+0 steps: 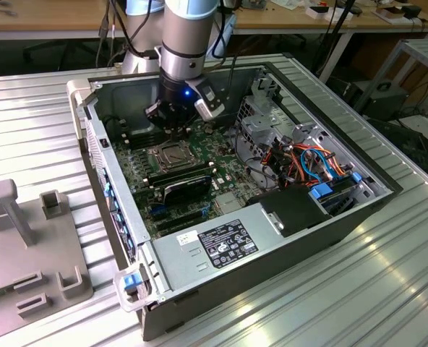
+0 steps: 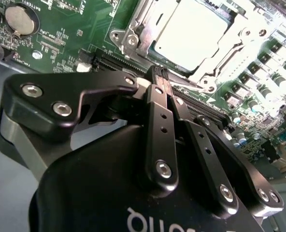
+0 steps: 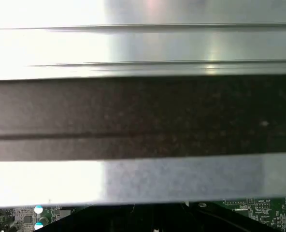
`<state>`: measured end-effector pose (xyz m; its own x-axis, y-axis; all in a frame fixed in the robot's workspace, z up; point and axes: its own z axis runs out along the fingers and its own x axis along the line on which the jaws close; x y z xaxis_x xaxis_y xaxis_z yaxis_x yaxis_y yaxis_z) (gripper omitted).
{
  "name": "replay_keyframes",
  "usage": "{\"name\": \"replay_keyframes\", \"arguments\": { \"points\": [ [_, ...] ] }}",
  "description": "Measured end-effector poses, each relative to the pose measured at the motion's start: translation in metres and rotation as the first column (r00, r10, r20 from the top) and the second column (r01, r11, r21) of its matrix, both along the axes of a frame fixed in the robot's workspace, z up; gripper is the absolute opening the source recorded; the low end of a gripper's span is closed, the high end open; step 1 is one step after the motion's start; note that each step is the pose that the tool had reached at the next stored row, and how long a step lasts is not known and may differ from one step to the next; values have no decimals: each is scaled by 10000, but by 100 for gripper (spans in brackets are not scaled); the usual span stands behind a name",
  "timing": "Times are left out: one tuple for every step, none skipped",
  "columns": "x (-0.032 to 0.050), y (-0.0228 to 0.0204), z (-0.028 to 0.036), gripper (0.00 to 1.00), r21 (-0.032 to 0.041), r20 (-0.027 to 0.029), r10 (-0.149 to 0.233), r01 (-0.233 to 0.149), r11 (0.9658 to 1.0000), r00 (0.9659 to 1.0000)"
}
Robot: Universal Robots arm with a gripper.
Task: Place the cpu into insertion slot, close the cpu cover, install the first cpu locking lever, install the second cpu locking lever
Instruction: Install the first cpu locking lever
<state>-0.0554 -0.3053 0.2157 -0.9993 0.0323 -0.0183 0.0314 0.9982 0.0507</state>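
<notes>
An open computer case (image 1: pixel 358 217) lies on a ribbed aluminium surface (image 1: pixel 387 289). Inside, the green motherboard (image 1: pixel 138 170) carries long black memory sticks (image 1: pixel 185 177). A grey power supply (image 1: pixel 221 246) with a label sits at the near edge; orange and blue cables (image 1: pixel 311 159) bundle toward the exterior view's right. A grey fixture plate (image 1: pixel 26 238) stands beside the case at the exterior view's left. A coin cell battery (image 2: pixel 20 19) shows in the second wrist view.
</notes>
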Motion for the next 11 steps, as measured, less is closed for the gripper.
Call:
{"name": "replay_keyframes", "arguments": {
  "points": [
    [-5,1,14,11,1,1,4,-4,10000,10000],
    [-9,1,20,11,0,0,10,-10,10000,10000],
    [-12,4,23,11,2,2,19,-19,10000,10000],
    [-15,8,27,11,0,0,31,-31,10000,10000],
    [-16,11,28,11,-1,0,40,-40,10000,10000],
    [-16,14,27,11,0,0,48,-48,10000,10000],
    [-16,19,27,11,2,1,59,-59,10000,10000],
    [-16,30,28,11,3,0,75,-75,10000,10000],
    [-16,49,28,11,3,0,102,-102,9999,9999],
    [-15,71,27,11,3,-1,139,-139,9999,9999],
    [-6,74,26,11,4,-2,151,-151,9999,9999]
  ]
}}
